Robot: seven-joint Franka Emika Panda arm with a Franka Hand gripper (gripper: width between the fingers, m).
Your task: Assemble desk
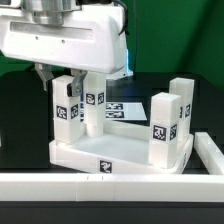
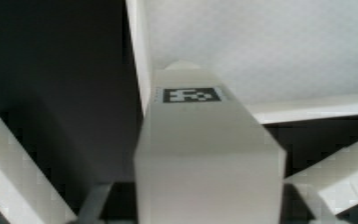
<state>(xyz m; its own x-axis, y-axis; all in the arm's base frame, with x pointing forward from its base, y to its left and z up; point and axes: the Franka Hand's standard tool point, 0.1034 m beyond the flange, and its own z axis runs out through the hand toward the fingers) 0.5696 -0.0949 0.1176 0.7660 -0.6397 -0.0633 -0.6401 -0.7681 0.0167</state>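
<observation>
White plastic block leg (image 2: 197,150) clenched between gripper (image 2: 190,205) fingers, upright for seating; white rimmed tray-like desk top (image 1: 100,160) braced against white rail wall (image 1: 60,185).

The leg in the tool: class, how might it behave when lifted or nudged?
The leg looks like a rigid white block, so probably stiff. Its smooth faces could slip between the tool's fingers. Tall and narrow like the leg standing on the desk top, it may tip.

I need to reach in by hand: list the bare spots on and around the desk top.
The white plastic rimmed desk top is bare along its middle, between the paired white block legs under the gripper and those on the exterior view's right. The dark table at the left looks free. The marker board behind is hemmed in.
</observation>
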